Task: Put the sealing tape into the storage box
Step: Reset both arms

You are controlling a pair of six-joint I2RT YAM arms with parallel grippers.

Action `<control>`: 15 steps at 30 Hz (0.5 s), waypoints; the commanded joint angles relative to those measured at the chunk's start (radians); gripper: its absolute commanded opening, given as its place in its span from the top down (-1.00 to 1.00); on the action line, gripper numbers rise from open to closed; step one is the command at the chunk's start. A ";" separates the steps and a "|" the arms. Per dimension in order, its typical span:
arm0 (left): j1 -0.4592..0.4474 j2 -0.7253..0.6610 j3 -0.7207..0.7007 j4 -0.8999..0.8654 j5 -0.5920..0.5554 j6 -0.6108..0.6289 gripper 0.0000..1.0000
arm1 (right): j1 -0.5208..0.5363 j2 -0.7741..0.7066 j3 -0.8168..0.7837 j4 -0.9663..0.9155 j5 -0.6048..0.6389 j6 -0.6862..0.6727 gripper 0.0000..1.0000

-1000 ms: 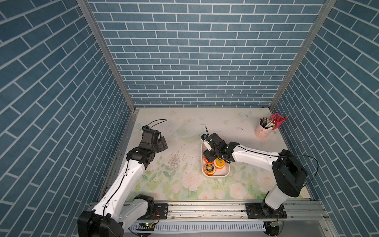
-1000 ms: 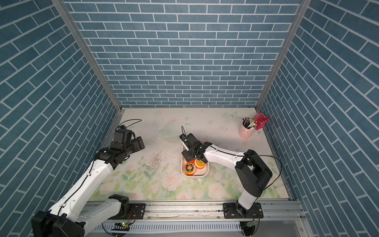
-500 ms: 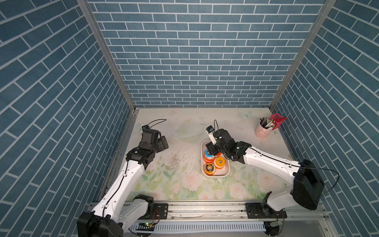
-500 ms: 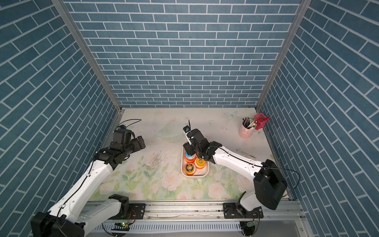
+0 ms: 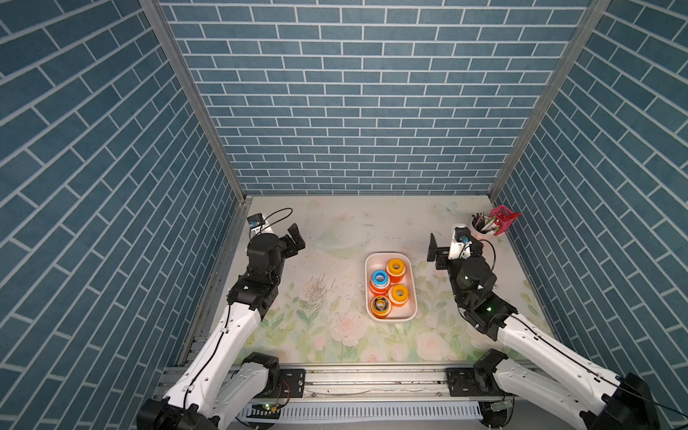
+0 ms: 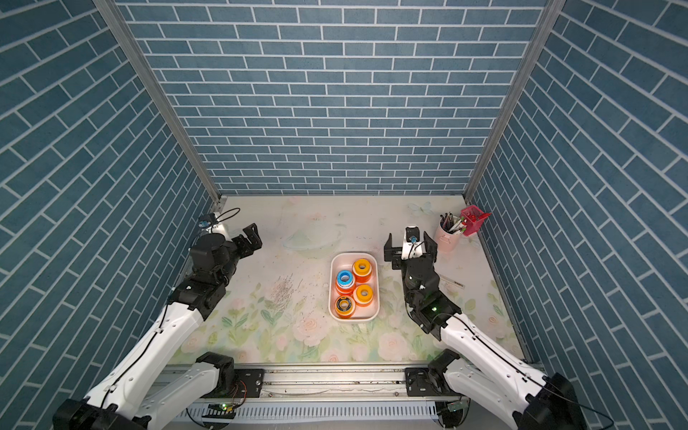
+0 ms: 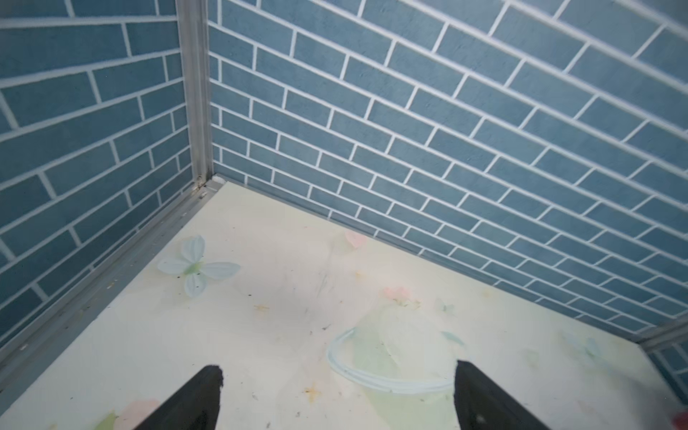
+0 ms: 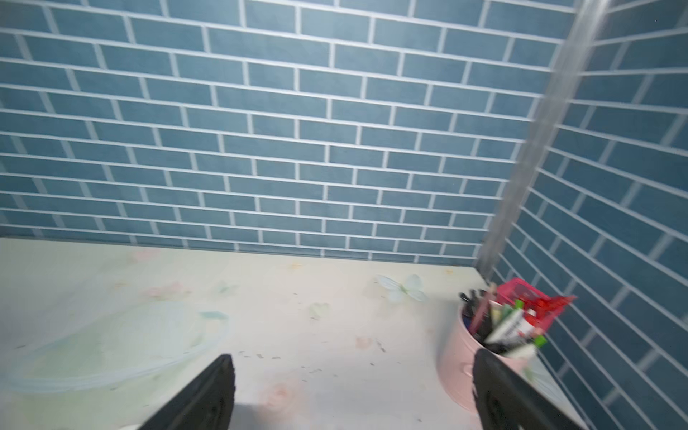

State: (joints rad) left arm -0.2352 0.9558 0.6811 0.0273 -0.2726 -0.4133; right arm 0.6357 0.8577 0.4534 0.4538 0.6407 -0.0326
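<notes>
Status: both arms idle. Left end effector [image 5: 294, 241] has jaws spread wide w/ nothing in them and sits by the left wall, well apart from the storage box [image 5: 373, 260]. Right end effector [image 6: 409, 240] is likewise spread and empty, just beside the pink cup [image 6: 448, 244] of pens. Can't tell if it touches, prob not. Wrist cams agree: only bare worktop [image 7: 283, 305] between my fingers [image 8: 216, 383]. Sealing tape [image 5: 379, 288] is in the box, 4 rolls, none visible elsewhere on the worktop. So imo placing is done and the step in hand is just parking clear. To do that well: keep jaws apart and don't sweep across the box, since the walls are low and a bump could shove it or tip a roll out. On the right, back off from the cup before any swing, bc the pens stick out. Then check a top view for strays. Looks: box is white, shallow, rounded corners, mid-worktop. Rolls lie flat, cores up, in a tight cluster, neighbours touching or nearly. Far orange roll [image 6: 363, 267] and near orange roll [image 6: 363, 294] are on the right side. Blue-top roll [image 6: 345, 277] w/ red-orange body and dark-core roll [image 6: 344, 305] are on the left.
</notes>
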 commanded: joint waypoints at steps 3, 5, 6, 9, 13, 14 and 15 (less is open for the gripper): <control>-0.004 -0.003 -0.219 0.285 -0.065 0.124 -1.00 | -0.058 -0.039 -0.218 0.233 0.151 -0.047 -0.99; -0.004 -0.007 -0.298 0.383 -0.084 0.166 -1.00 | -0.076 -0.014 -0.290 0.304 0.169 -0.050 -0.99; -0.004 0.011 -0.320 0.408 -0.103 0.187 -1.00 | -0.090 0.007 -0.313 0.317 0.178 -0.041 -0.99; 0.000 0.105 -0.336 0.468 -0.149 0.242 -1.00 | -0.153 0.083 -0.375 0.380 0.171 -0.003 -0.99; 0.025 0.155 -0.368 0.622 -0.069 0.353 -0.99 | -0.235 0.191 -0.374 0.470 0.082 0.022 -0.99; 0.042 0.187 -0.395 0.704 -0.035 0.373 -0.99 | -0.257 0.222 -0.369 0.506 0.076 0.018 -0.99; 0.062 0.223 -0.413 0.762 -0.016 0.385 -1.00 | -0.280 0.243 -0.366 0.532 0.060 0.014 -0.99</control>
State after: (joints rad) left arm -0.2131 1.1229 0.3134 0.5613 -0.3428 -0.1291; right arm 0.3943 1.0534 0.0681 0.8238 0.7414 -0.0410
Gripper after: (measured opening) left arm 0.998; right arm 0.993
